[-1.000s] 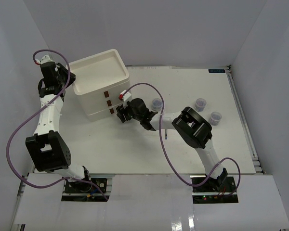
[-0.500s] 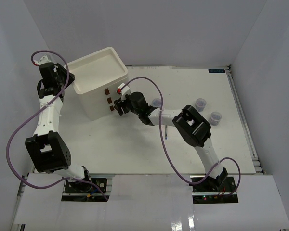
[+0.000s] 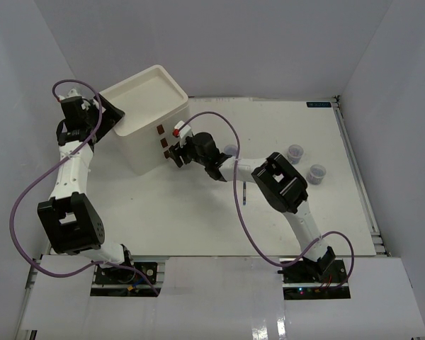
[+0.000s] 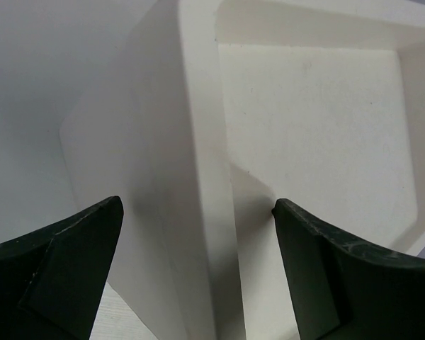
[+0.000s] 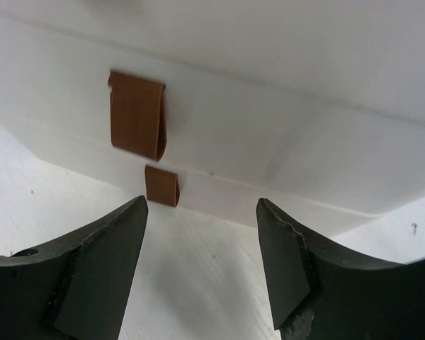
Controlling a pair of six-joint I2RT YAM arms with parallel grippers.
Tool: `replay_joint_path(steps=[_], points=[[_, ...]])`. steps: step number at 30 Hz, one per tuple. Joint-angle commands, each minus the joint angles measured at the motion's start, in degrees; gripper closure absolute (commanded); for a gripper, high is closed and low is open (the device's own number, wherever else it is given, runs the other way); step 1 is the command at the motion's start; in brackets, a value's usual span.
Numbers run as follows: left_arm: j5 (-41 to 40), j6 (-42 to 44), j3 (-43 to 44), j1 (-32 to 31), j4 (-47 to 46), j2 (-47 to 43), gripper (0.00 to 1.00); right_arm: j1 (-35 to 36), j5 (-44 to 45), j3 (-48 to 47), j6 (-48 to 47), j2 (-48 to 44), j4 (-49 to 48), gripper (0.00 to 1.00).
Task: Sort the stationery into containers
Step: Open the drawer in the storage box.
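Drawer unit (image 3: 145,142), left gripper (image 4: 197,212) spread astride its rim (image 4: 198,85), right gripper (image 5: 202,212) parted near brown handles (image 5: 137,124)

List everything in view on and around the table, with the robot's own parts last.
drawer unit: one, white, far left of the table
handles: three in view, brown, on the unit's front
jars: three, clear with bluish-purple contents, one beside the right arm's wrist, two further right
thin stick: one, colour unclear, mid-table beside the right forearm
table: one, white
cables: two, purple, one looping along each arm
left gripper: black fingers, open, astride the unit's left edge
right gripper: black fingers, open, facing the handles, not touching them
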State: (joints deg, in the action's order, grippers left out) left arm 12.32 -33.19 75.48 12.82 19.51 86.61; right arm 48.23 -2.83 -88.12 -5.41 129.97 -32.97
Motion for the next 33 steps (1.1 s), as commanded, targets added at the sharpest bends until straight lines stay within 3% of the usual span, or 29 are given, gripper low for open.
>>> replay_joint_path(steps=[1,9,24,33], points=[[2.89,0.32,0.89,-0.52,2.9,-2.85,0.02,1.08,0.1,3.64,-1.01,-3.67,-4.82,0.31],[3.95,0.23,-0.07,-0.6,3.17,-5.21,0.02,2.84,4.66,4.89,0.14,-3.06,-6.14,0.3],[5.08,1.29,-3.24,0.45,1.76,-7.68,0.02,4.15,10.21,-7.23,2.16,5.99,-4.12,0.32],[7.72,-0.12,-4.38,2.03,0.62,-7.51,0.02,4.24,11.88,-9.27,3.56,7.22,-2.54,0.37]])
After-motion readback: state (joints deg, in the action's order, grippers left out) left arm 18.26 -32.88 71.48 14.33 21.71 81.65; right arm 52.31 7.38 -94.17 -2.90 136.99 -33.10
